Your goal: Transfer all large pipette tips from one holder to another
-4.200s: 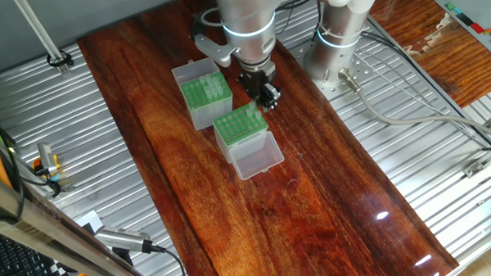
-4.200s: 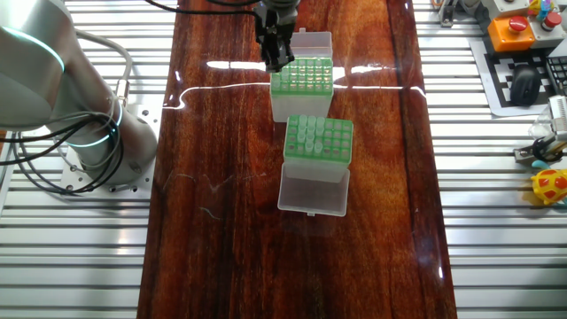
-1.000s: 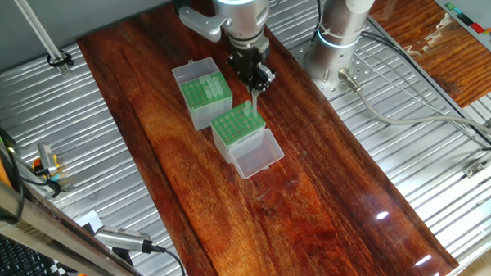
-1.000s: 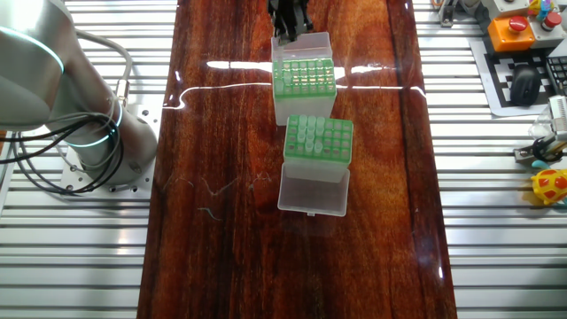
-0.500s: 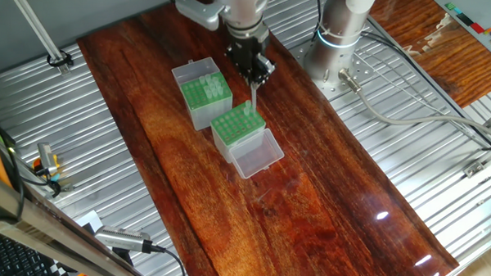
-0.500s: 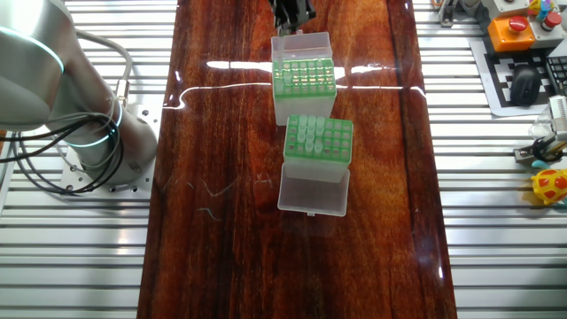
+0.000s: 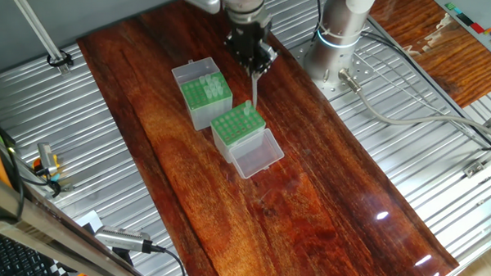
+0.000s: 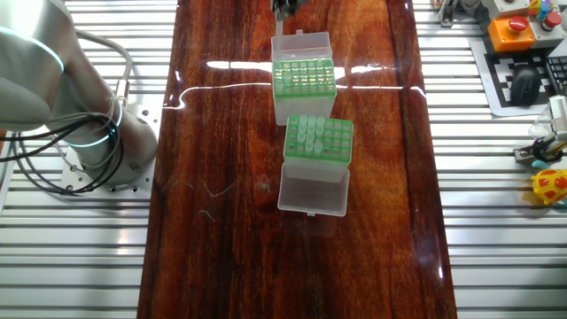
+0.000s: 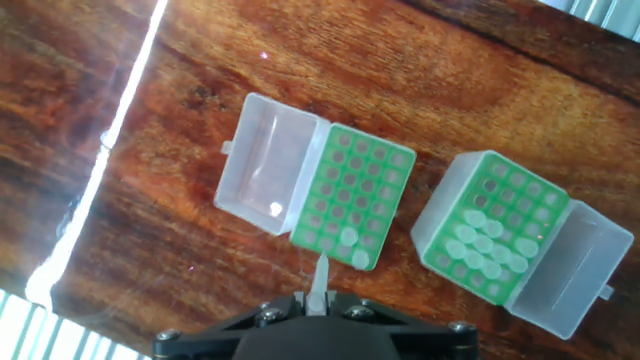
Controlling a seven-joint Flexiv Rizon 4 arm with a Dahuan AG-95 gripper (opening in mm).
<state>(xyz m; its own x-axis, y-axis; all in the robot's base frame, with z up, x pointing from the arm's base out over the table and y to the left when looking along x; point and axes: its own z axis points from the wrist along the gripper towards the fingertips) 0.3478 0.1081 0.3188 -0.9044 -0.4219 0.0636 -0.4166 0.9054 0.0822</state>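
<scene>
My gripper [image 7: 254,64] hangs above the two boxes, shut on one large pipette tip [image 7: 253,87] that points straight down. In the hand view the pale tip [image 9: 319,278] sticks out from between the fingers of the gripper [image 9: 318,298]. The clear-sided holder [image 9: 495,235] with its clear lid [image 9: 583,262] holds several tips. The grey-sided box [image 9: 355,195] with its whitish lid [image 9: 265,165] has two tips near one corner. The held tip hangs just off that corner. In the other fixed view only the gripper's end [image 8: 283,5] shows at the top edge.
The boxes [image 8: 301,75] [image 8: 317,137] stand close together on a dark wooden board [image 8: 221,221] laid over ribbed metal. The arm's base [image 7: 340,44] stands behind the boxes. Cables [image 7: 408,116] run along the right side.
The gripper has risen with the tip, drawing it up out of the grey-sided box. Both boxes stay where they were.
</scene>
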